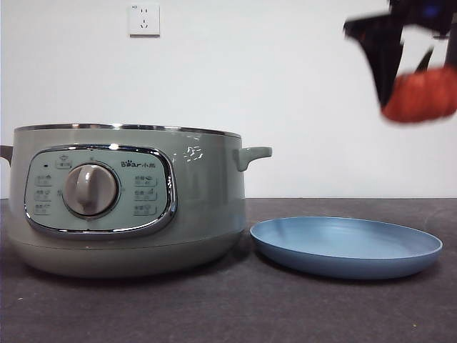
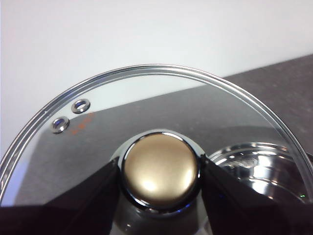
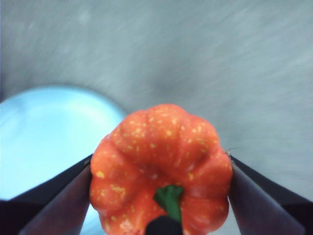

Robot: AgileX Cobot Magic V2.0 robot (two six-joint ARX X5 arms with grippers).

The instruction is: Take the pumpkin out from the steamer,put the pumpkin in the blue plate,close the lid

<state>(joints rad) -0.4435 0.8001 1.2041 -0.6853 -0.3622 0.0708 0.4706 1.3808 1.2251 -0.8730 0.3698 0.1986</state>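
Note:
My right gripper is shut on the orange speckled pumpkin and holds it high in the air at the front view's upper right, above and a little right of the blue plate. In the right wrist view the pumpkin sits between the jaws, green stem up, with the plate below and to one side. The sage-green steamer stands open at the left. My left gripper is shut on the knob of the glass lid, held away from the pot.
A white wall with a socket stands behind the dark table. The plate lies close to the steamer's right side, under its small handle.

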